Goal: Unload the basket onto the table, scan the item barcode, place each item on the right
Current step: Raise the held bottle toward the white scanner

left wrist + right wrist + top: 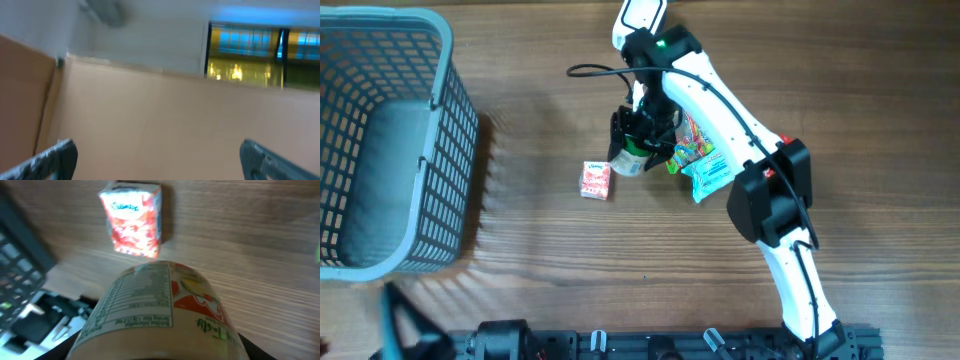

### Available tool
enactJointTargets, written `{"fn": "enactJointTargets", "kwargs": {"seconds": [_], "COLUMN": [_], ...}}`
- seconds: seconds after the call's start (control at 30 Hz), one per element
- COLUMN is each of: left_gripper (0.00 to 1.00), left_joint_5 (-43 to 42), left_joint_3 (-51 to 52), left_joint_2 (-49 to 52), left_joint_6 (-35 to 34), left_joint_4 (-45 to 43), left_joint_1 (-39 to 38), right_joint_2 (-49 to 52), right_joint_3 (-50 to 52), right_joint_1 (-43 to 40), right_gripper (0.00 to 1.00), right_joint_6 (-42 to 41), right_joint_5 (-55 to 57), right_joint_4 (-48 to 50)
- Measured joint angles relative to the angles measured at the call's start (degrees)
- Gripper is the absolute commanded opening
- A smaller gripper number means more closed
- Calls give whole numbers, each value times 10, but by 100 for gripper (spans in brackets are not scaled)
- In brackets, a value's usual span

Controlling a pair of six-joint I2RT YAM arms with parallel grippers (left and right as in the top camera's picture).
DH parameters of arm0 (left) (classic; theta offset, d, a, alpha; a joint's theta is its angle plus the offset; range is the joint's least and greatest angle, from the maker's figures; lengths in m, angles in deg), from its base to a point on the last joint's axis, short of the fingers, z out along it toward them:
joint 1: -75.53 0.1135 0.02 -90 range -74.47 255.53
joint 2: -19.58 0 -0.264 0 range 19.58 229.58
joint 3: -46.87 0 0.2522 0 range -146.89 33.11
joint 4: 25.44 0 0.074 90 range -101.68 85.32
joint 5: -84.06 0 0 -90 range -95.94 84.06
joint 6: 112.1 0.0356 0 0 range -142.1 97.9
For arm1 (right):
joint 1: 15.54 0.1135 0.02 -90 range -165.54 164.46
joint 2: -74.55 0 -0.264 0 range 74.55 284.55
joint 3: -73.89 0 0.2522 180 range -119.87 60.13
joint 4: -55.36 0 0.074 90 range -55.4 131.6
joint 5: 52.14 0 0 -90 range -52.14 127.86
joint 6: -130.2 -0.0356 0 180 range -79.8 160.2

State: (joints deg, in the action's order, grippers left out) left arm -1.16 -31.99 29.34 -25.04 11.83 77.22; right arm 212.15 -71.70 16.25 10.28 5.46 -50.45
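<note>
The item is a cream cylindrical container (pixel 155 310) with a green-printed nutrition label and a red-orange graphic. It is held on its side above the wooden table (pixel 620 250), and its green and white end (pixel 631 160) shows under the right arm. My right gripper (pixel 642 138) (pixel 160 352) is shut on its sides, dark fingers (pixel 250 347) pressed against it. No barcode shows in any view. My left gripper (pixel 157 157) stands wide open with nothing between its fingers, facing a tan board away from the table.
A small red and white carton (pixel 596 180) (pixel 132 220) lies just left of the container. A colourful snack packet (pixel 703 160) lies to its right, under the arm. A grey mesh basket (pixel 450 150) fills the left side. The arm bases line the front edge.
</note>
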Motion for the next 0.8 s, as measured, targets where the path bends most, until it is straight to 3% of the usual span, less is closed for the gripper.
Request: {"fn": "enactJointTargets", "kwargs": {"seconds": [0.1, 0.27, 0.43, 0.5, 0.67, 0.8], "left_gripper": [100, 100, 100, 100, 100, 100], "left_joint_5": [-28, -95, -116, -122, -154, -176], "left_joint_3": [3, 35, 189, 263, 419, 508], "left_joint_2": [0, -1, -2, -3, -2, -2], "left_joint_6": [14, 36, 10, -14, -62, -73], "left_joint_4": [94, 114, 51, -25, -136, -203], "left_joint_1": [0, 0, 0, 0, 0, 0], "right_joint_2": [0, 0, -17, -45, -102, -118], "right_joint_3": [0, 0, 0, 0, 0, 2], "right_joint_1": [-4, -3, -3, -4, -15, -19], "right_gripper": [56, 56, 53, 53, 53, 53], "right_joint_6": [4, 13, 17, 17, 21, 24], "right_joint_5": [-24, -25, 71, 133, 188, 318], "right_joint_4": [0, 0, 1, 26, 174, 362]}}
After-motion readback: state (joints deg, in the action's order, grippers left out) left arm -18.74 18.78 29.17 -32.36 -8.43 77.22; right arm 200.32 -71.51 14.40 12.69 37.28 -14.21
